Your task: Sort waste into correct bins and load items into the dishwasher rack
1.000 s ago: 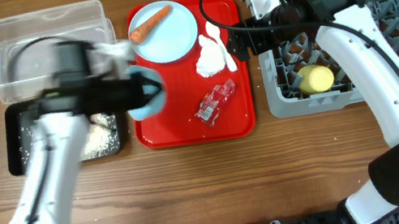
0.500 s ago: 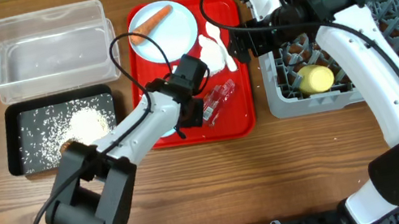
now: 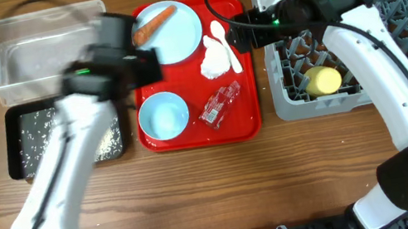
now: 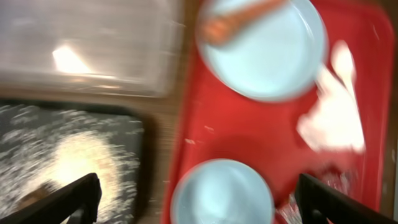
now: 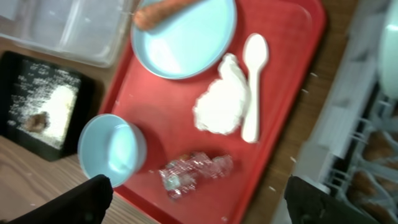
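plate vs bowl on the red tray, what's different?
The plate is wider and flatter; the bowl is smaller and deeper. The plate holds a carrot; the bowl is empty. Both are pale blue, round and on the red tray.

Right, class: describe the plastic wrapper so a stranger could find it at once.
Find the flat red tray. On its near half, right of the small pale bowl, lies the wrapper: the only crinkly, clear-and-red thing there.
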Robot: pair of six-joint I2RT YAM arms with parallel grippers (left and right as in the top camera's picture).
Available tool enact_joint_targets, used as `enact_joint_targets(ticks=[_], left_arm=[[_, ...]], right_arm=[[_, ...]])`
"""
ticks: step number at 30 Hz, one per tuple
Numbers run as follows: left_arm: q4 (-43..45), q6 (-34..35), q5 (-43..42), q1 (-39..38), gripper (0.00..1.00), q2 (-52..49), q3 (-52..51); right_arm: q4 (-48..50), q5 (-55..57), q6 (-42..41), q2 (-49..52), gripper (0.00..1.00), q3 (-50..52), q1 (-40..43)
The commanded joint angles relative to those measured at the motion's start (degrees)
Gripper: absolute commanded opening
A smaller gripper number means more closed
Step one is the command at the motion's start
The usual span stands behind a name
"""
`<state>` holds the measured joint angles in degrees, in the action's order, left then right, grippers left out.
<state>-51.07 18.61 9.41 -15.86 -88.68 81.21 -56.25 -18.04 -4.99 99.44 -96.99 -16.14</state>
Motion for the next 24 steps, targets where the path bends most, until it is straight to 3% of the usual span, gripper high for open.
enact_joint_targets(ticks=[1, 4, 10, 13, 14, 15, 16, 22, 24], left_arm=[[-2.3, 8.1, -3.8, 13.4, 1.00, 4.7, 0.6], [-3.9, 8.0, -12.7, 24.7, 1.00, 3.9, 0.5], [-6.7, 7.1, -13.6, 29.2, 1.00, 1.6, 0.5], [-6.7, 7.2, -13.7, 29.2, 1.00, 0.9, 0.5], [-6.7, 7.2, -13.7, 29.2, 1.00, 0.8, 0.5], [-6.7, 7.1, -13.7, 29.1, 1.00, 0.8, 0.5], [-6.7, 7.1, -13.7, 29.1, 1.00, 0.8, 0.5], [-6.9, 7.1, -13.7, 29.1, 1.00, 0.8, 0.5], [-6.9, 7.1, -13.7, 29.1, 1.00, 0.8, 0.5]], right_arm=[[2.1, -3.1, -4.7, 4.6, 0.89, 0.0, -5.3], [5.0, -2.8, -6.1, 12.1, 0.88, 0.0, -12.5], [6.1, -0.7, -10.7, 22.9, 0.79, 0.0, -18.7], [6.3, -0.7, -11.7, 25.8, 0.64, 0.0, -19.3], [6.3, -0.7, -11.7, 25.8, 0.54, 0.0, -19.1], [6.6, -0.7, -11.9, 25.8, 0.36, 0.0, -19.1], [6.7, -0.7, -12.1, 25.9, 0.29, 0.0, -19.2], [6.1, -1.4, -13.7, 26.8, 0.22, 0.0, -19.7], [6.0, -1.4, -14.5, 27.0, 0.13, 0.0, -19.7]])
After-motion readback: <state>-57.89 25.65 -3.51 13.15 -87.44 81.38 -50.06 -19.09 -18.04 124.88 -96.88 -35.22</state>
